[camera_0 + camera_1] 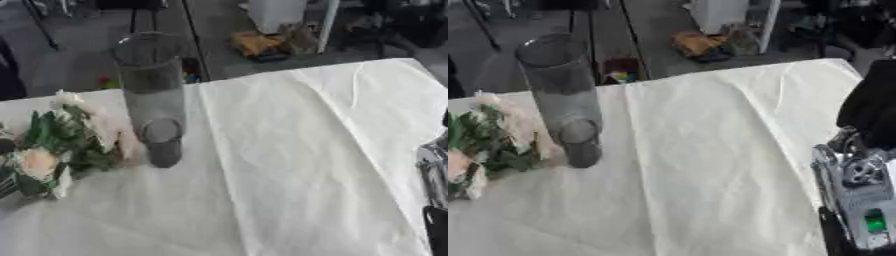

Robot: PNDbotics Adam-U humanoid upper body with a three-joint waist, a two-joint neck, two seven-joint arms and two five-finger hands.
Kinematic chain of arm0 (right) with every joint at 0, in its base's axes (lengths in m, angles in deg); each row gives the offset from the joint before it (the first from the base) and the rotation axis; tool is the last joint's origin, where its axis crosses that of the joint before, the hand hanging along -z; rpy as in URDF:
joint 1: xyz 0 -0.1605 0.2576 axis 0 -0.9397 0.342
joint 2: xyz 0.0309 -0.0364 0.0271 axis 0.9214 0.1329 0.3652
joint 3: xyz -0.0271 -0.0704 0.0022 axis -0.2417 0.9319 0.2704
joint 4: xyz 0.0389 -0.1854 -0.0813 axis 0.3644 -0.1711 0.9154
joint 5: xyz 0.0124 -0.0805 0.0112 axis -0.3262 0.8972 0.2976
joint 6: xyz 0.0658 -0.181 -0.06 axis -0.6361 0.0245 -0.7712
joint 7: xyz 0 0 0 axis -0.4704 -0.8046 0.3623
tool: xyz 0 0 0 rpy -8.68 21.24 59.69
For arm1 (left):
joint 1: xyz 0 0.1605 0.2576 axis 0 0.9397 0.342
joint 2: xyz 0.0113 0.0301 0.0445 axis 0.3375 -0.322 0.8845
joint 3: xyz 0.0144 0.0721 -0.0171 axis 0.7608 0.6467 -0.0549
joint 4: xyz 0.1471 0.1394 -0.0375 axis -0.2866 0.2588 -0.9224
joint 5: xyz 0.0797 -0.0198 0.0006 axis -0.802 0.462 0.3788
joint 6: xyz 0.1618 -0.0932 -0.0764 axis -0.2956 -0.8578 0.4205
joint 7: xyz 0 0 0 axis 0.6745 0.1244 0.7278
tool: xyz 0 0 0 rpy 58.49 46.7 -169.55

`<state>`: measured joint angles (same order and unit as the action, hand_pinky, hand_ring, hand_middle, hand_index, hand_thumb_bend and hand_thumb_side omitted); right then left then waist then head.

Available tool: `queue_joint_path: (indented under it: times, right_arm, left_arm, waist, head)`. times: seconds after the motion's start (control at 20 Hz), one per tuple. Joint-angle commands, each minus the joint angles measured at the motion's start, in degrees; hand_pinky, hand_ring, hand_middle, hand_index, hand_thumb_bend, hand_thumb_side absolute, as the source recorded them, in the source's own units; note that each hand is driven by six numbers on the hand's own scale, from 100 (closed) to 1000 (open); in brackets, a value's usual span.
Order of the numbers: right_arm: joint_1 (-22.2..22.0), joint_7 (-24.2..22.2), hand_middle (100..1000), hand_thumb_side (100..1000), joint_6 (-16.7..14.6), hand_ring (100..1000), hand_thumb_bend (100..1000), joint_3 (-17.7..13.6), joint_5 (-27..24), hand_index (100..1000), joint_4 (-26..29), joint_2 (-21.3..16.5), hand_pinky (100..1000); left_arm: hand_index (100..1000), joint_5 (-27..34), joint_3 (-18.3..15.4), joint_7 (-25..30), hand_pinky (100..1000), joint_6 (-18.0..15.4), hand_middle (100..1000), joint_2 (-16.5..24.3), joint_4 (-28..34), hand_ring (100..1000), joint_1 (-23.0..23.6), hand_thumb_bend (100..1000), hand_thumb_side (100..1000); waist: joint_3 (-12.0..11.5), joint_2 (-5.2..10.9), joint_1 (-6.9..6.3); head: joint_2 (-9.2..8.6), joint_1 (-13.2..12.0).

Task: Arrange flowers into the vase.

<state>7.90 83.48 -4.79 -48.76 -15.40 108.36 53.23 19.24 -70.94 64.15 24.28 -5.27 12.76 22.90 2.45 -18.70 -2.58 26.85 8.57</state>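
Left eye view shows a counter (297,165) covered by a creased cream-white cloth (289,200) that fills most of the frame. A tall clear glass vase (150,95) stands upright at about ten o'clock on the counter, well inside the far edge; its round rim is at the top, its base sits on the cloth, and nothing shows inside it. Just beside the vase, at its nine o'clock, lies a bunch of artificial flowers (61,145) on the cloth: green leaves, a peach-coloured bloom (37,162) toward seven o'clock and pale white and pink blooms near the vase's foot. The nearest pink bloom lies close against the vase base; whether it touches cannot be told.

The right hand (859,200) shows at four o'clock in the right eye view, silver and black with a small green light on it, its arm entering from the right edge. It is apart from the vase and flowers, over the cloth's near right side. Whether its fingers are curled or straight cannot be told. The left hand just shows at the far left edge of the left eye view.
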Motion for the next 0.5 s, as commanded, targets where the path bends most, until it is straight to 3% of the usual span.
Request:
queue_joint_path:
  times: [0.05,0.5]
  right_arm:
    - [0.94,0.3,784,855,-0.54,813,100,0.01,-0.28,861,0.77,-0.55,699]
    - [0.93,0.32,782,838,-0.34,808,100,-0.01,-0.37,860,0.77,-0.43,700]
  left_arm:
    - [1000,-0.97,0.61,1.35,1000,-0.25,1000,0.51,0.18,1000,-1.68,730,874]
    - [1000,-4.18,1.72,4.91,1000,0.02,1000,-0.18,0.27,1000,-2.28,780,855]
  waist:
    - [0.12,0.92,-0.11]
    - [0.4,0.93,-0.41]
  head:
    - [-0.24,-0.27]
    - [-0.37,-0.05]
